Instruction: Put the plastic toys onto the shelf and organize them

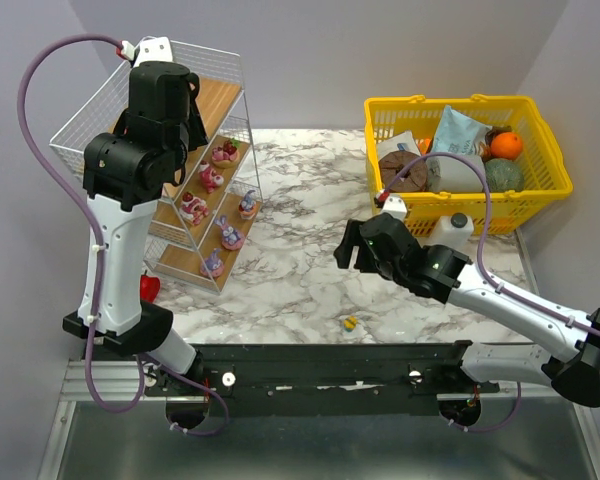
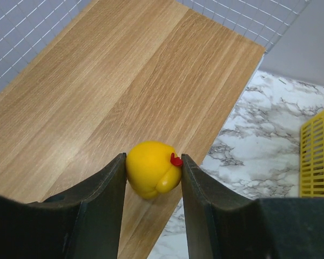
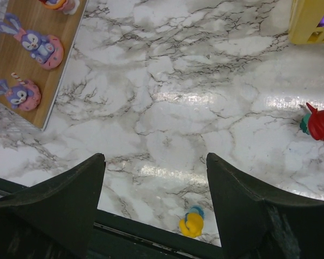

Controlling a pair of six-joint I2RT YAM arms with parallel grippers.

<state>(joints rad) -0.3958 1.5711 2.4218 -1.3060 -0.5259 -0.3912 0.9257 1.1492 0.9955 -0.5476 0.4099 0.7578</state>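
My left gripper (image 2: pixel 151 162) is shut on a yellow duck (image 2: pixel 150 175) with a red beak and holds it over the bare top board of the shelf (image 2: pixel 124 81). In the top view the left arm's wrist (image 1: pixel 165 100) covers that spot on the white wire shelf (image 1: pixel 220 100). Pink and red figurines stand on the middle tier (image 1: pixel 211 178) and purple bunny figurines on the lower tier (image 1: pixel 230 235); two also show in the right wrist view (image 3: pixel 38 46). A second yellow duck (image 1: pixel 351 323) lies on the marble near the front edge (image 3: pixel 191 221). My right gripper (image 3: pixel 154 159) is open and empty above it.
A yellow basket (image 1: pixel 540 130) of groceries stands at the back right, with a white bottle (image 1: pixel 458 228) in front of it. A red piece lies by the left arm's base; another, with green on it, shows in the right wrist view (image 3: pixel 321 124).
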